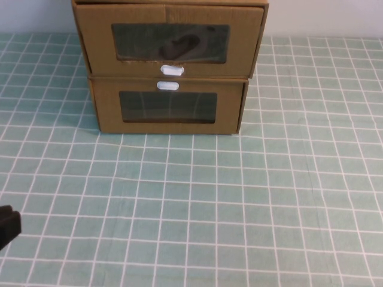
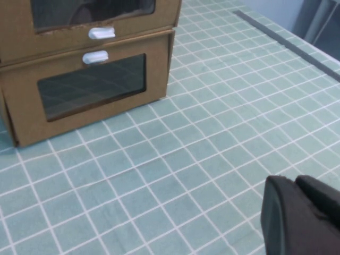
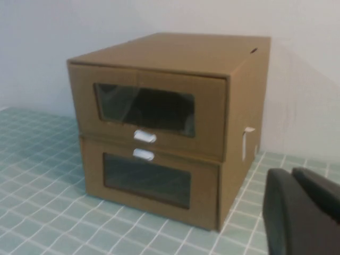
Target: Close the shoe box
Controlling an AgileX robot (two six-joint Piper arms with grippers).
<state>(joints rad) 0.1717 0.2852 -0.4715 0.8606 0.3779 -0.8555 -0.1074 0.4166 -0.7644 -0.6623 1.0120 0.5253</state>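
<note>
You see two brown cardboard boxes stacked at the far edge of the table (image 1: pixel 251 215), a little left of its middle, with their window fronts facing the robot. The upper one is the shoe box (image 1: pixel 169 39): its front has a clear plastic window (image 1: pixel 170 43), and the small white pull tab (image 1: pixel 172 70) sits below that window. Something dark lies behind the window, but you cannot tell what it is. In the high view the front of the shoe box stands a little more toward the near edge than the front of the lower box (image 1: pixel 169 107), but the drawer appears to be shut; in the right wrist view its front is nearly flush with the outer shell. The lower box carries its own white tab (image 1: pixel 168 85) above its window, and the two tabs are just beside each other, one over the other. The table has a green surface with a grid of white lines. The left gripper (image 1: pixel 8 227) is at the near left corner of the table, well apart from the boxes, and only a dark part of it shows, so you cannot tell how its jaws stand. The right gripper (image 3: pixel 303 212) shows only in its own wrist view as a dark shape, well away from the boxes and not touching them; for its jaws also you cannot tell.
</note>
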